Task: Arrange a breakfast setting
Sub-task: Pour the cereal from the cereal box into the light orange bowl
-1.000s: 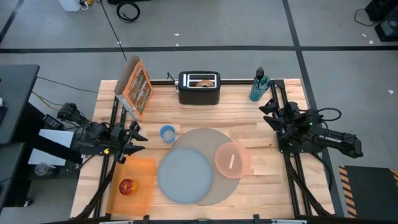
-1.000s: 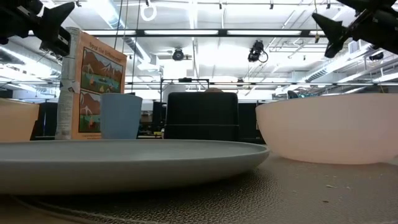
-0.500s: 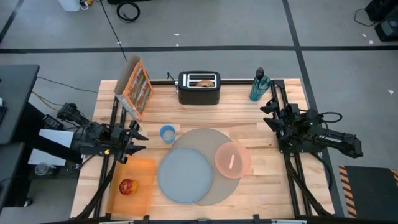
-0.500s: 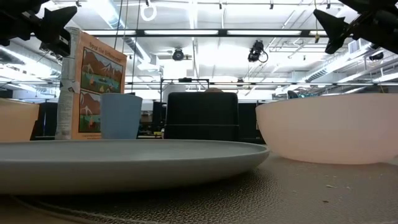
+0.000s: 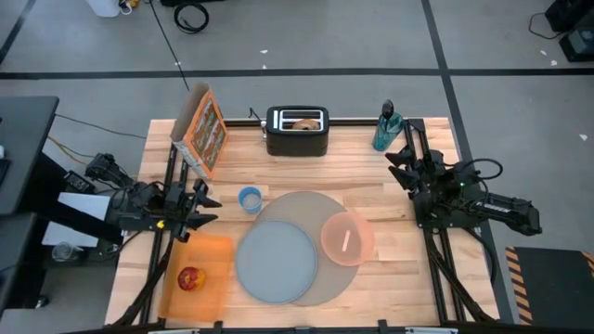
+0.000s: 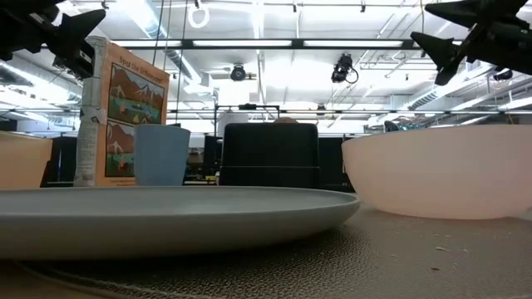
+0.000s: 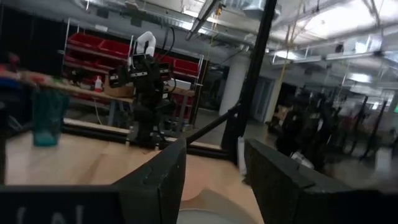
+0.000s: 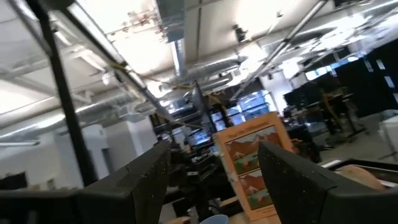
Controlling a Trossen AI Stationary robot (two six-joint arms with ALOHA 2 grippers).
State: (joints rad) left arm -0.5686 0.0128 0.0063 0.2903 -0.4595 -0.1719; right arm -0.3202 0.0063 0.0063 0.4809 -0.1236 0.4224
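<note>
While nothing was held, hovered open: left gripper [image 5: 206, 209] just beyond the orange board's far edge, right gripper [image 5: 397, 160] well right of the toaster [image 5: 297, 131]. Bagel [image 5: 303, 121] in its slot, nearer the right gripper; apple [image 5: 190, 278] on the board [image 5: 213, 260], nearer the left.

Bagel [image 5: 303, 121] mostly hidden inside toaster [image 5: 297, 132]; bowl [image 5: 347, 238] contents indistinct, spoon [image 5: 346, 241] tiny.

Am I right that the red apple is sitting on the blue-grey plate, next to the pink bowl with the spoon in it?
Not quite. The red apple sits on the orange board at the table's left, as the high view shows. The blue-grey plate is bare. The rest holds: the plate lies next to the pink bowl with the spoon in it.
</note>
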